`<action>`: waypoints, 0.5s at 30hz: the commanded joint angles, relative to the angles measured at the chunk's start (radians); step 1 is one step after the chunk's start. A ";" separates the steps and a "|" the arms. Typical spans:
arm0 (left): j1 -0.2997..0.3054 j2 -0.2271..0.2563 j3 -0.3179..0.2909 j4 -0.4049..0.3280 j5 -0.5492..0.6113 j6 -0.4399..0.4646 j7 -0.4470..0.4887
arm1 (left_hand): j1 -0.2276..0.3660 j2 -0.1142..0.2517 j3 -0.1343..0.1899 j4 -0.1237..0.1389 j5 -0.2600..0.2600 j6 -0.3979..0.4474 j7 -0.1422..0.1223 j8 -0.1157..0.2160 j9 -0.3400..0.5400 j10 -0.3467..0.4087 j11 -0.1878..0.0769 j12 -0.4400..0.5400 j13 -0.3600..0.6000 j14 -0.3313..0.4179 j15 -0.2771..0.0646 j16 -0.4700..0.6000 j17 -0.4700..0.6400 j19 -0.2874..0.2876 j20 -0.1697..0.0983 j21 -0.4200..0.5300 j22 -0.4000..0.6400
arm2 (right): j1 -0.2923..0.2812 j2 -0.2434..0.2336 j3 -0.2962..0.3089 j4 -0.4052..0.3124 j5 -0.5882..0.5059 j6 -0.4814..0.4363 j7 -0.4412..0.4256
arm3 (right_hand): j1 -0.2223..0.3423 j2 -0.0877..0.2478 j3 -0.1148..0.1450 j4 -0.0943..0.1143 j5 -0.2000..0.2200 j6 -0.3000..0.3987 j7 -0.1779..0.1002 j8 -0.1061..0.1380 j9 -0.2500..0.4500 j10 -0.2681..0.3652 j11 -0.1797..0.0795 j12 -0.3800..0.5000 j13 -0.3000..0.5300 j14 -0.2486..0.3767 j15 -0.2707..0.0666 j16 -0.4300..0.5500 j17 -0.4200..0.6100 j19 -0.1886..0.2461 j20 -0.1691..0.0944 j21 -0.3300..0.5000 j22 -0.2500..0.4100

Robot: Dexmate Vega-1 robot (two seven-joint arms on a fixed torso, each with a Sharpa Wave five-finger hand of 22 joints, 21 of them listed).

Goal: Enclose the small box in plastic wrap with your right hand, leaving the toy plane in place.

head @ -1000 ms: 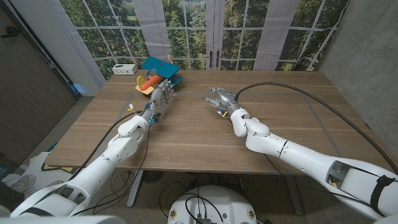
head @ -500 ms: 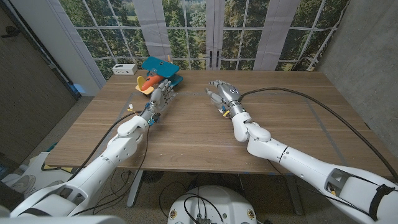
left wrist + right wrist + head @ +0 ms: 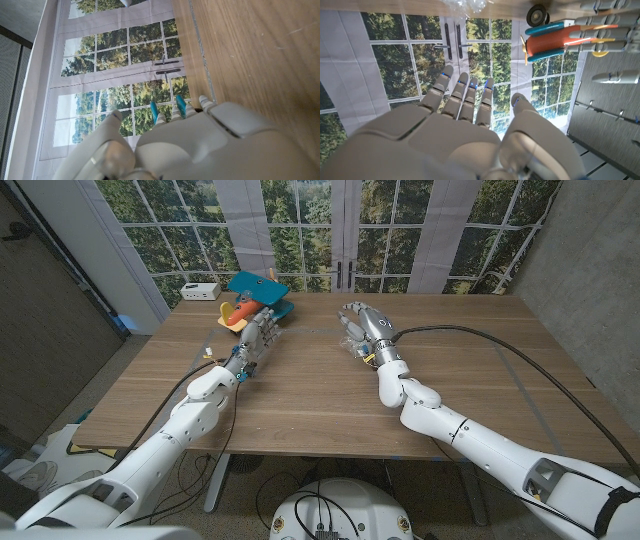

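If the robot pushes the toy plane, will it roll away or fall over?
The toy plane would probably roll if nudged, since the right wrist view shows a black wheel on it. It looks like light plastic, so a small push might move it. The left hand is right beside it in the head view and might block it; I cannot tell whether they touch.

Bright, even indoor light; the tall windows (image 3: pixel 300 230) behind the wooden table (image 3: pixel 330 390) are printed on cloth; soft, faint shadows under both arms. No harsh glare on the tabletop. Strong wide-angle bending at the head view's edges, walls and window frames curving. Sharp focus across the table. Close and soft-edged in the wrist views: left hand (image 3: pixel 190 145), right hand (image 3: pixel 470 135); printed trees crisp.
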 commanded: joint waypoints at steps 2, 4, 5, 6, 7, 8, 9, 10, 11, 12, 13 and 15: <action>0.013 0.009 -0.005 -0.016 -0.002 -0.008 0.002 | 0.001 -0.008 0.000 -0.001 -0.004 -0.102 -0.006 0.002 0.003 -0.115 0.005 0.005 0.005 -0.104 0.004 0.004 0.006 -0.030 0.009 0.002 0.005 | -0.045 -0.039 0.109 -0.044 0.210 0.180 0.073 | 0.030 0.005 0.022 -0.010 -0.006 0.034 0.010 0.009 0.001 0.022 0.004 0.002 -0.001 0.008 0.003 -0.003 0.002 0.012 0.002 0.000 0.005; 0.015 0.011 -0.006 -0.019 -0.003 -0.007 0.000 | 0.001 -0.008 0.000 0.000 -0.004 -0.102 -0.005 0.002 0.003 -0.116 0.006 0.004 0.005 -0.105 0.004 0.004 0.006 -0.030 0.009 0.002 0.005 | -0.049 -0.047 0.122 -0.050 0.240 0.200 0.100 | 0.038 0.005 0.028 -0.016 -0.007 0.041 0.013 0.009 0.001 0.028 0.005 0.003 -0.001 0.006 0.007 -0.004 0.003 0.011 0.004 -0.001 0.005; 0.017 0.012 -0.006 -0.021 -0.003 -0.007 0.000 | 0.000 -0.008 0.000 0.000 -0.004 -0.102 -0.005 0.002 0.003 -0.116 0.006 0.004 0.005 -0.105 0.003 0.004 0.006 -0.030 0.009 0.002 0.005 | -0.052 -0.050 0.129 -0.056 0.258 0.200 0.118 | 0.044 0.006 0.032 -0.021 -0.007 0.047 0.016 0.010 0.001 0.033 0.008 0.003 -0.001 0.007 0.007 -0.003 0.003 0.011 0.006 -0.002 0.005; 0.018 0.013 -0.007 -0.023 -0.004 -0.008 0.000 | 0.000 -0.008 0.000 0.000 -0.004 -0.102 -0.005 0.002 0.003 -0.115 0.007 0.004 0.005 -0.105 0.004 0.004 0.006 -0.030 0.009 0.002 0.005 | -0.054 -0.053 0.135 -0.062 0.273 0.201 0.134 | 0.048 0.006 0.034 -0.024 -0.007 0.052 0.018 0.010 0.001 0.037 0.009 0.003 -0.001 0.007 0.007 -0.003 0.004 0.010 0.007 -0.003 0.005; 0.020 0.015 -0.007 -0.025 -0.004 -0.007 0.000 | 0.000 -0.008 -0.001 0.000 -0.004 -0.102 -0.005 0.002 0.003 -0.116 0.008 0.004 0.005 -0.105 0.003 0.003 0.006 -0.030 0.009 0.002 0.005 | -0.056 -0.054 0.141 -0.062 0.286 0.209 0.141 | 0.051 0.007 0.037 -0.026 -0.007 0.056 0.020 0.010 0.001 0.038 0.009 0.003 -0.001 0.007 0.008 -0.003 0.005 0.011 0.006 -0.003 0.005; 0.021 0.016 -0.008 -0.028 -0.004 -0.007 0.000 | 0.000 -0.008 -0.001 0.000 -0.004 -0.101 -0.006 0.002 0.003 -0.116 0.008 0.004 0.005 -0.105 0.003 0.003 0.006 -0.030 0.009 0.002 0.005 | -0.057 -0.057 0.146 -0.062 0.298 0.219 0.153 | 0.063 0.007 0.045 -0.035 -0.007 0.068 0.023 0.011 0.001 0.053 0.013 0.005 -0.001 0.011 0.010 -0.001 0.006 0.011 0.007 -0.004 0.005; 0.023 0.017 -0.009 -0.030 -0.005 -0.007 0.000 | 0.000 -0.008 -0.001 0.000 -0.004 -0.102 -0.005 0.002 0.003 -0.116 0.008 0.004 0.005 -0.105 0.003 0.003 0.006 -0.030 0.009 0.002 0.005 | -0.060 -0.058 0.151 -0.067 0.311 0.219 0.162 | 0.068 0.007 0.048 -0.039 -0.008 0.076 0.026 0.012 0.001 0.060 0.017 0.005 -0.001 0.013 0.014 0.001 0.008 0.012 0.008 -0.004 0.005; 0.024 0.019 -0.009 -0.032 -0.006 -0.006 -0.001 | 0.000 -0.008 -0.001 0.000 -0.004 -0.101 -0.005 0.002 0.003 -0.116 0.008 0.004 0.005 -0.105 0.003 0.003 0.006 -0.030 0.009 0.002 0.005 | -0.061 -0.058 0.156 -0.066 0.321 0.227 0.167 | 0.071 0.008 0.050 -0.041 -0.008 0.081 0.030 0.013 0.001 0.063 0.018 0.005 -0.001 0.015 0.016 0.002 0.009 0.012 0.009 -0.004 0.005; 0.026 0.021 -0.010 -0.034 -0.006 -0.006 0.000 | 0.000 -0.008 -0.001 0.000 -0.004 -0.101 -0.005 0.002 0.003 -0.116 0.008 0.004 0.005 -0.105 0.003 0.003 0.006 -0.030 0.008 0.002 0.005 | -0.064 -0.058 0.161 -0.065 0.333 0.238 0.171 | 0.076 0.007 0.054 -0.045 -0.009 0.097 0.032 0.015 0.001 0.070 0.019 0.005 -0.001 0.018 0.017 0.004 0.010 0.013 0.010 -0.005 0.006; 0.027 0.023 -0.011 -0.036 -0.007 -0.006 -0.002 | 0.000 -0.008 -0.001 0.000 -0.004 -0.101 -0.005 0.001 0.003 -0.115 0.008 0.004 0.005 -0.105 0.003 0.003 0.006 -0.030 0.008 0.002 0.004 | -0.066 -0.058 0.167 -0.065 0.346 0.247 0.178 | 0.079 0.007 0.056 -0.047 -0.009 0.100 0.033 0.014 0.001 0.079 0.018 0.007 -0.001 0.021 0.019 0.007 0.012 0.014 0.011 -0.005 0.006; 0.028 0.025 -0.011 -0.039 -0.007 -0.005 -0.002 | 0.000 -0.008 -0.001 0.000 -0.004 -0.101 -0.005 0.002 0.003 -0.115 0.008 0.004 0.005 -0.104 0.002 0.003 0.006 -0.029 0.008 0.002 0.004 | -0.069 -0.057 0.172 -0.065 0.357 0.253 0.181 | 0.081 0.007 0.057 -0.048 -0.009 0.105 0.036 0.015 0.001 0.081 0.018 0.007 -0.001 0.022 0.019 0.007 0.012 0.016 0.011 -0.005 0.006; 0.030 0.028 -0.012 -0.042 -0.008 -0.004 -0.005 | -0.001 -0.008 -0.001 0.000 -0.004 -0.101 -0.005 0.001 0.003 -0.116 0.010 0.003 0.005 -0.104 0.002 0.003 0.006 -0.029 0.007 0.002 0.004 | -0.075 -0.057 0.184 -0.068 0.380 0.266 0.189 | 0.084 0.006 0.058 -0.050 -0.010 0.114 0.043 0.016 0.001 0.086 0.021 0.006 -0.001 0.027 0.025 0.011 0.014 0.016 0.012 -0.005 0.006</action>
